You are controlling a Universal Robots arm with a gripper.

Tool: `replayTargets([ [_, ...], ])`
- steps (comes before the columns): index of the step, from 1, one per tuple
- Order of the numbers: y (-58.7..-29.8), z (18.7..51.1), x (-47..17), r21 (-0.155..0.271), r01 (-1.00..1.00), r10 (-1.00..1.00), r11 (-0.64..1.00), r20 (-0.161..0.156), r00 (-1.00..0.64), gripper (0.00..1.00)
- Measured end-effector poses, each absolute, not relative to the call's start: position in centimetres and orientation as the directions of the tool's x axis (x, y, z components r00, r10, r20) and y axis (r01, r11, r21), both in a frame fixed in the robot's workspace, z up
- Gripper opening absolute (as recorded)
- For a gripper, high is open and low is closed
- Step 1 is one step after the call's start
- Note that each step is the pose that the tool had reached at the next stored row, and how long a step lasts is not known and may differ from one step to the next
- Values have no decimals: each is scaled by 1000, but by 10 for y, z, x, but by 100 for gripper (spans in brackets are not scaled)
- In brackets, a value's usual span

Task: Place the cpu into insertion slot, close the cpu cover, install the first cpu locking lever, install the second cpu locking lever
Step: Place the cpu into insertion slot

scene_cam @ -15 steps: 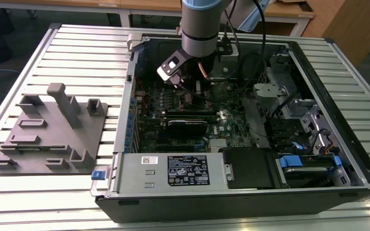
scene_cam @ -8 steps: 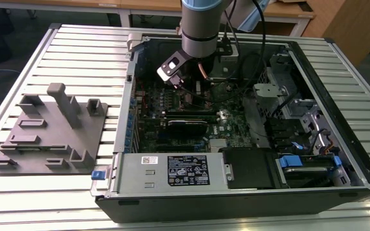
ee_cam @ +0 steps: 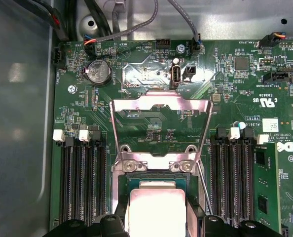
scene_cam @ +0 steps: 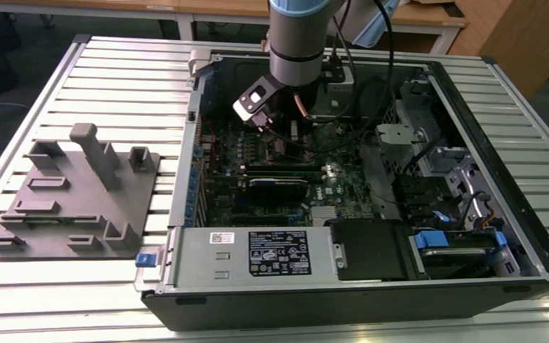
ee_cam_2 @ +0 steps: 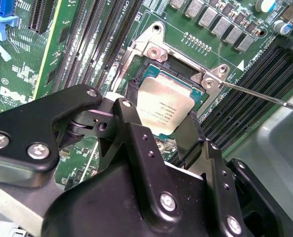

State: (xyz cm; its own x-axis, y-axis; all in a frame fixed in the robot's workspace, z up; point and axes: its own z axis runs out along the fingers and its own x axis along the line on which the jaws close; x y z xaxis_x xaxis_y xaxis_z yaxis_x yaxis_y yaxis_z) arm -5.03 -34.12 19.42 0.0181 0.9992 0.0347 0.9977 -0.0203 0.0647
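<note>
The cpu is a flat silver-grey square lying level in the insertion slot, whose dark frame shows around its edges. My gripper straddles it, one black finger against each of two opposite sides, so it is shut on the cpu. In the first wrist view the cpu sits between the same fingers. The cpu cover, a thin silvery window frame, stands swung open on its hinge beyond the slot. One thin locking lever juts out free beside the socket.
The open computer case lies on a slatted table, with my arm reaching down into it. Memory slots flank the socket on both sides. A power supply sits along the near wall. A grey fixture plate lies on the exterior view's left.
</note>
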Motion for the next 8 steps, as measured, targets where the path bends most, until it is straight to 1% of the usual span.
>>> replayTargets([
  [8, -341, 193, -50, 65, 998, 999, -20, 35, 18, 54],
])
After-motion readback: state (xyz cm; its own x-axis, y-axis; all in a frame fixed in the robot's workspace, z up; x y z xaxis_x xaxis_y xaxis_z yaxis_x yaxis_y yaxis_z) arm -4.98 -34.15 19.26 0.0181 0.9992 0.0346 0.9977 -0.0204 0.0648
